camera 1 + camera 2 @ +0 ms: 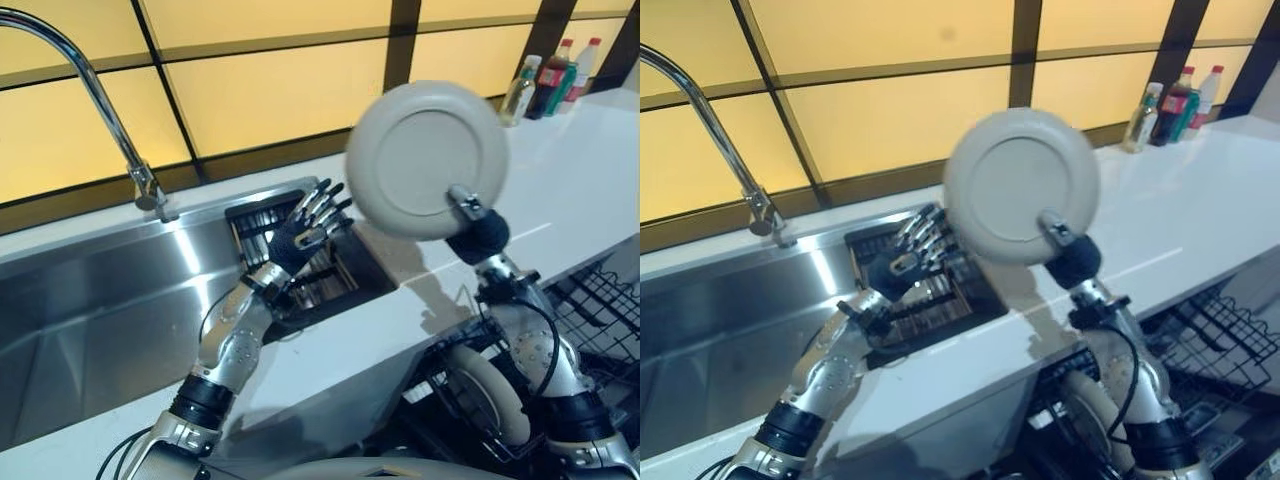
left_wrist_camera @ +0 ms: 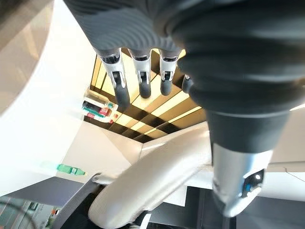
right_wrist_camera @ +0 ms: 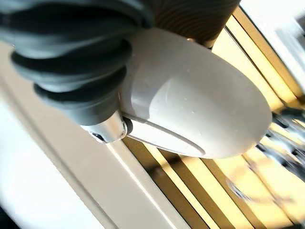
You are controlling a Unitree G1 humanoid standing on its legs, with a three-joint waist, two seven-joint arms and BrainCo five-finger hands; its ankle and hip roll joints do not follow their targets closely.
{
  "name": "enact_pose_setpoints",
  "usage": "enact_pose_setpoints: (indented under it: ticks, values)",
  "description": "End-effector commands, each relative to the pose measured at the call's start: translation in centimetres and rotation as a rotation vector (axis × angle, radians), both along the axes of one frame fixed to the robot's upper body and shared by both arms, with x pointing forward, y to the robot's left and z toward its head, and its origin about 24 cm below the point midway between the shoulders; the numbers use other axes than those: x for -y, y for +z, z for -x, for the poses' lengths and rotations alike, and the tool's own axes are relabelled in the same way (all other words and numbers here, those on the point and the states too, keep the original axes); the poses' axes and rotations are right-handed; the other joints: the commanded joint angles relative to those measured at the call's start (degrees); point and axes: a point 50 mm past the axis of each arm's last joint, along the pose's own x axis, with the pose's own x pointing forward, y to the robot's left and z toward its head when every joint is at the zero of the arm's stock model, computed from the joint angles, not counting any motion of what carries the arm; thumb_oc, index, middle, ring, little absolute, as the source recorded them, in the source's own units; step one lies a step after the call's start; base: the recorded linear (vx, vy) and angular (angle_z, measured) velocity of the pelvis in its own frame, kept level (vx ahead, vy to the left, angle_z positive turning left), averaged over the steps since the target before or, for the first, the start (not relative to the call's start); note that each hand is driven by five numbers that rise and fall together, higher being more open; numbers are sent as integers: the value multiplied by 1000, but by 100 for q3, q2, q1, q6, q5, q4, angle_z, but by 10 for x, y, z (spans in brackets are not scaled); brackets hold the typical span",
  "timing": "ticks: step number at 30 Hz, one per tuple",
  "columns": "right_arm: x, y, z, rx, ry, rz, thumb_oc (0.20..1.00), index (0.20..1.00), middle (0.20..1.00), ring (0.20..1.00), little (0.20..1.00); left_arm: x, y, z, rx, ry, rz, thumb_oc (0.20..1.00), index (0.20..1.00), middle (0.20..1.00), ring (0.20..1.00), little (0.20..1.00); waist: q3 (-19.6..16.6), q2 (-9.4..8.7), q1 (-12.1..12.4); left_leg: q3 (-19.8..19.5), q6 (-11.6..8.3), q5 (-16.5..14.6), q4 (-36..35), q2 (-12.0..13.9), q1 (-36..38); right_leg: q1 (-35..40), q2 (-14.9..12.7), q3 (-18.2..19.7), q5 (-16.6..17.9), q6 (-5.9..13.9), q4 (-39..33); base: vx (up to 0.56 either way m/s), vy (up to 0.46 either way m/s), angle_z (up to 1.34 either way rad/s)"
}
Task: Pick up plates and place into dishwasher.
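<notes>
My right hand [image 1: 478,234] holds a round pale beige plate [image 1: 427,158] upright in the air above the white counter, its underside facing me. The thumb [image 1: 465,201] presses on the plate's lower rim; the fingers are behind it. In the right wrist view the plate [image 3: 200,109] sits right against the thumb [image 3: 107,131]. My left hand [image 1: 305,232] hovers open with straight fingers over a dark drain rack [image 1: 262,222] in the sink, holding nothing. A second pale plate [image 1: 492,392] stands on edge in the black wire dishwasher rack [image 1: 600,300] at the lower right.
A steel sink [image 1: 90,300] with a tall curved faucet [image 1: 100,110] lies to the left. The white counter [image 1: 570,190] runs to the right, with several bottles [image 1: 548,80] at its far corner. Yellow panels line the back wall.
</notes>
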Motion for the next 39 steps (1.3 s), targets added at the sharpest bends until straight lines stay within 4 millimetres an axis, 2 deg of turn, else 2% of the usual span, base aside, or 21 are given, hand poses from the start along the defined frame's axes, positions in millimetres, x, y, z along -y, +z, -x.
enact_pose_setpoints:
  ticks: [1,5,7,12,15,18,21,24,27,31,39]
  values:
    - [31,10,3,87,-281,-41,200,200,200,200,200,12,50,-6,166,-47,32,1000,1000,1000,1000,1000,14,-134,-231,102,372,-44,488,-65,-495,-76,-147,298,370,490,135,-51,51,-21]
    - [43,-10,6,-20,-399,-65,200,200,200,200,200,31,64,-2,177,-136,62,1000,1000,1000,1000,1000,34,-84,-413,212,402,-73,470,-90,-442,-139,-161,388,465,552,145,-42,42,-19]
    - [48,-19,7,-58,-464,-51,200,200,200,200,200,47,67,4,169,-215,94,1000,1000,1000,1000,1000,55,-72,-505,261,426,-98,465,-111,-420,-194,-173,424,540,587,166,-37,30,-28]
    - [64,-22,7,-85,-608,22,200,200,200,200,200,84,67,22,144,-371,102,1000,1000,1000,1000,1000,110,-91,-700,404,481,-223,520,-115,-372,-286,-184,510,650,655,230,-26,12,-11]
    - [73,-21,9,-87,-694,62,200,200,200,200,200,95,63,29,114,-424,111,1000,1000,1000,1000,1000,127,-104,-786,487,513,-287,561,-114,-361,-339,-194,563,691,693,260,-23,-10,-17]
    - [81,-23,11,-103,-757,109,200,200,200,200,200,96,57,32,84,-433,123,1000,1000,1000,1000,1000,134,-119,-837,563,537,-357,627,-107,-364,-400,-201,596,724,716,299,-15,-19,-11]
    - [90,-25,13,-133,-785,104,200,200,200,200,200,93,38,34,-7,-411,127,1000,1000,1000,1000,1000,161,-145,-894,666,581,-506,814,-109,-371,-487,-240,624,760,723,333,-2,-18,-8]
    - [98,-22,16,-128,-819,67,200,200,200,200,200,90,21,39,-53,-398,100,1000,1000,1000,1000,1000,199,-168,-868,655,619,-607,962,-112,-422,-505,-275,622,770,713,304,-10,-24,-10]
    - [101,-22,17,-129,-835,27,200,200,200,200,200,93,12,46,-131,-433,157,1000,1000,1000,1000,1000,232,-187,-848,631,637,-651,1050,-116,-473,-531,-297,602,810,717,301,-37,-26,0]
    - [98,-28,16,-159,-868,11,200,200,200,200,200,109,4,55,-239,-506,256,1000,1000,1000,1000,1000,272,-236,-871,629,668,-670,1050,-119,-486,-596,-318,591,909,738,328,-42,-11,1]
    - [109,-37,13,-216,-939,-31,200,200,200,200,200,141,10,75,-318,-667,349,1000,1000,1000,1000,1000,281,-317,-1012,684,703,-724,1009,-79,-478,-644,-370,611,998,787,316,-5,-1,-1]
